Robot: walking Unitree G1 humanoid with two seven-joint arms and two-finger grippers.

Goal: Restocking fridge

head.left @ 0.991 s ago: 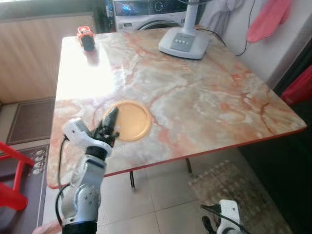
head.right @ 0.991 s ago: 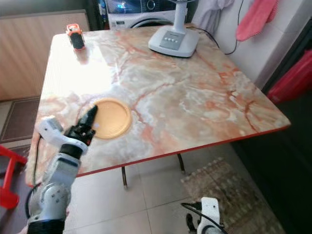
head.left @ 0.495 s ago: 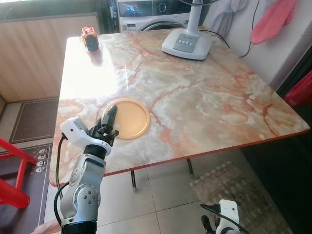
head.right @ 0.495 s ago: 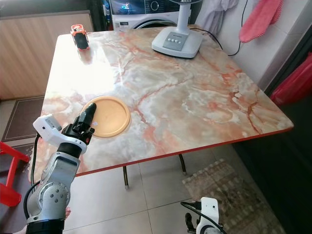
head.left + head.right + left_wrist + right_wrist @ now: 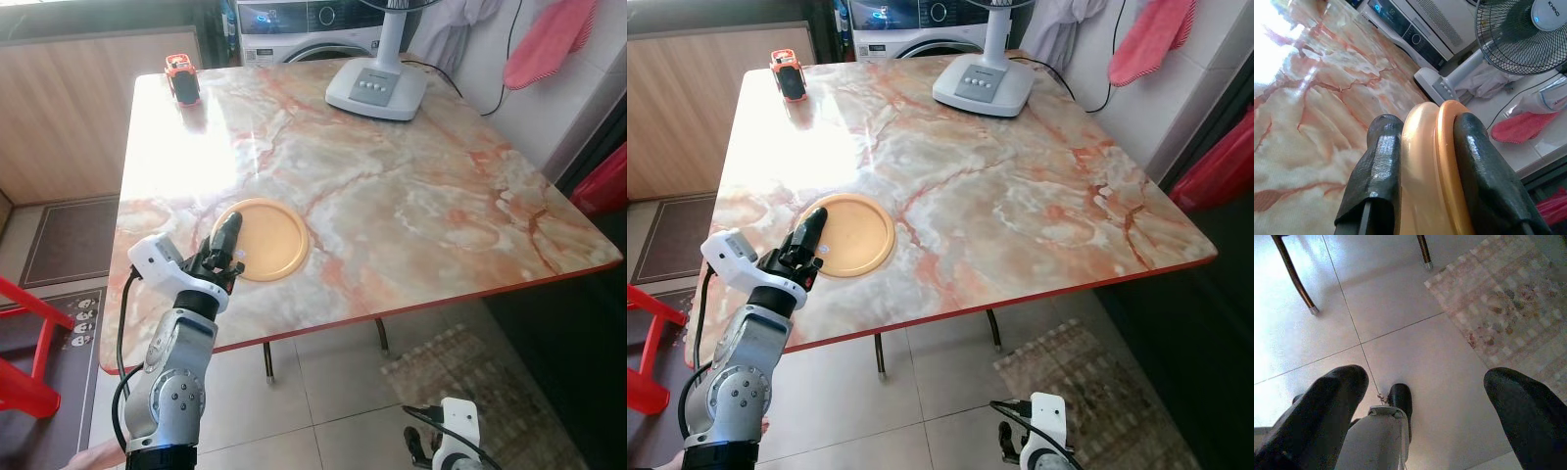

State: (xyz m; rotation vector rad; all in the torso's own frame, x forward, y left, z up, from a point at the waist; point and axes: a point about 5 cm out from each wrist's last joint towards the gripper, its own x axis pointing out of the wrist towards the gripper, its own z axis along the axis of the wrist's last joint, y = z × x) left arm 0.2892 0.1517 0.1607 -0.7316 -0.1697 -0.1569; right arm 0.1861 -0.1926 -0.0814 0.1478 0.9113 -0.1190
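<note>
I see the left gripper (image 5: 227, 238) at the near left part of the marble table (image 5: 411, 196), and its two black fingers (image 5: 1382, 166) are closed on the rim of the orange plate (image 5: 266, 239). In the left wrist view the rim of the plate stands between the two pads, one finger on each side, so the grip is narrow and it holds the plate by its near left edge. The plate is held in the air above the table, close to the front edge.

The right gripper (image 5: 1427, 416) hangs low beside the body, over the tiled floor (image 5: 1400, 298), and its fingers are spread wide with nothing between them. Under it I see a patterned rug (image 5: 1508, 308) and two table legs (image 5: 1293, 274).

On the far side of the table stands the white base of a fan (image 5: 376, 90), and its dark grille appears in the left wrist view. At the far left corner of the table there is a small orange and black object (image 5: 181, 76); I cannot tell what it is. Behind the table is a washing machine (image 5: 304, 29). A pink cloth (image 5: 549, 44) hangs on the wall at the right, and a red chair (image 5: 24, 343) is on the floor at the left
</note>
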